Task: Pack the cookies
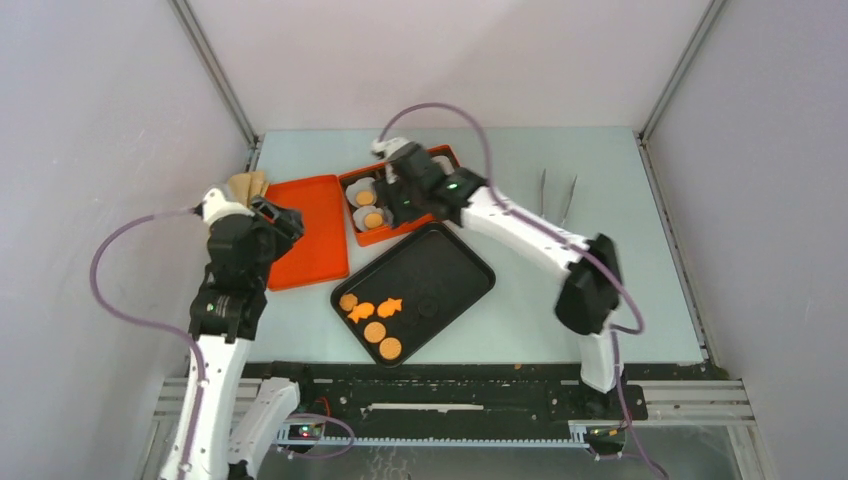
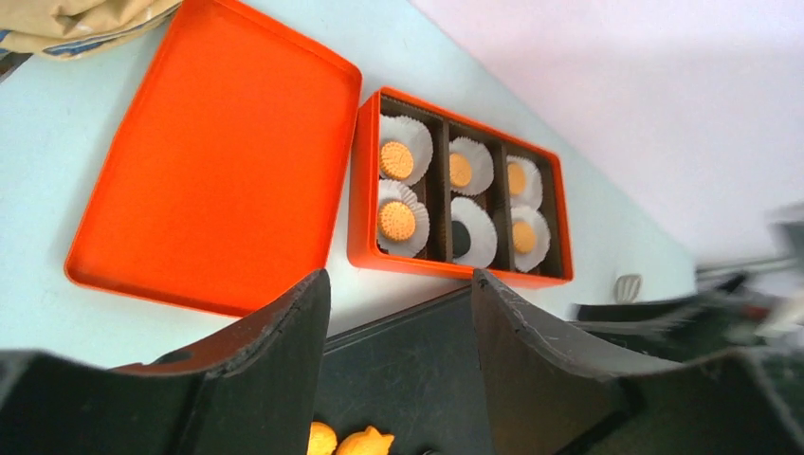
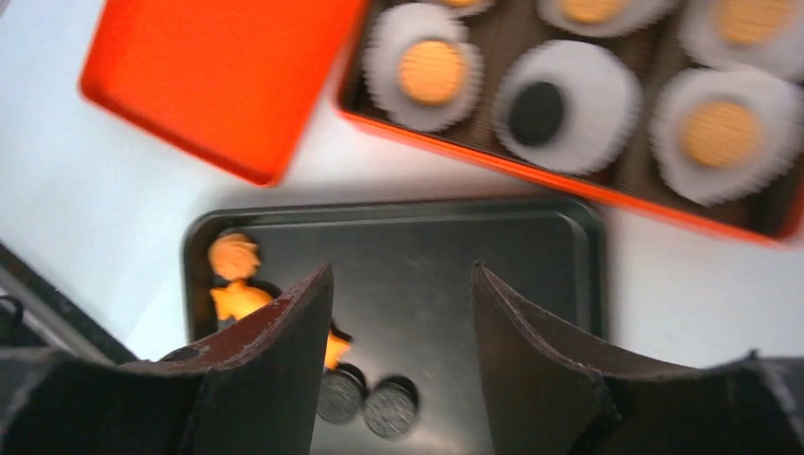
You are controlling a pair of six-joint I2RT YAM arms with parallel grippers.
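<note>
Black fingers of the right hand [image 3: 402, 365] stand apart with nothing between them, above the black tray [image 3: 531, 275] just short of the orange box [image 3: 569, 185]. The left hand [image 2: 398, 360] is also apart and empty, near the lid [image 2: 218, 161]. Loose cookies [image 1: 375, 331] lie on the tray, and six sit in paper liners [image 2: 484, 248] in the box. Likely light, stiff and brittle, so pinch gently across the edges. Dark ones [image 3: 368, 406] barely show against the tray. Right wrist view is blurred, and from above the arm hides part of the box.
</note>
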